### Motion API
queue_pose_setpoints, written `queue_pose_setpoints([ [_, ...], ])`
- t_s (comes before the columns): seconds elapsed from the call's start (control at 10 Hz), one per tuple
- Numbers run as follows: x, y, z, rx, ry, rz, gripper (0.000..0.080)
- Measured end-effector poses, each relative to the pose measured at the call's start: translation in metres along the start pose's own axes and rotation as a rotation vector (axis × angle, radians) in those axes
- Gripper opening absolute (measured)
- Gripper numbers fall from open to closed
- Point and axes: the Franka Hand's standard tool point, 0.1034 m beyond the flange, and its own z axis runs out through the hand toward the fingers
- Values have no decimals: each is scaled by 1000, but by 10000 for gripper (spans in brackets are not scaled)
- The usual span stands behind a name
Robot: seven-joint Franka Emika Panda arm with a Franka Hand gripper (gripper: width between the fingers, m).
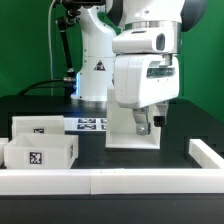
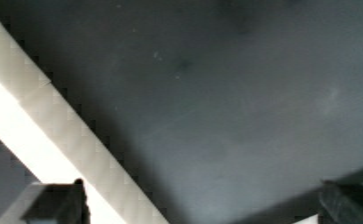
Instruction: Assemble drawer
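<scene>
The drawer's tall white shell [image 1: 128,137] stands on the black table, mostly hidden behind my gripper [image 1: 143,127]. Two shallow white trays with square tags sit at the exterior view's left, one in front [image 1: 40,153] and one behind it [image 1: 38,125]. My gripper hangs low in front of the shell. In the wrist view my gripper [image 2: 199,206] is open and empty, with its dark fingertips [image 2: 53,205] far apart at the picture's corners. A white edge [image 2: 45,110] crosses the dark surface beside one fingertip. I cannot tell which part it belongs to.
The marker board [image 1: 90,125] lies flat between the rear tray and the shell. A low white border rail [image 1: 110,181] runs along the table's front and up the exterior view's right side [image 1: 207,156]. The robot's base [image 1: 95,60] stands behind.
</scene>
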Motion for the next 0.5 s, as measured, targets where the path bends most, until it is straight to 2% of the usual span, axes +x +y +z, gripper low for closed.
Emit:
queue_pose_setpoints([
  [0.5, 0, 0, 0, 0, 0, 2, 650],
])
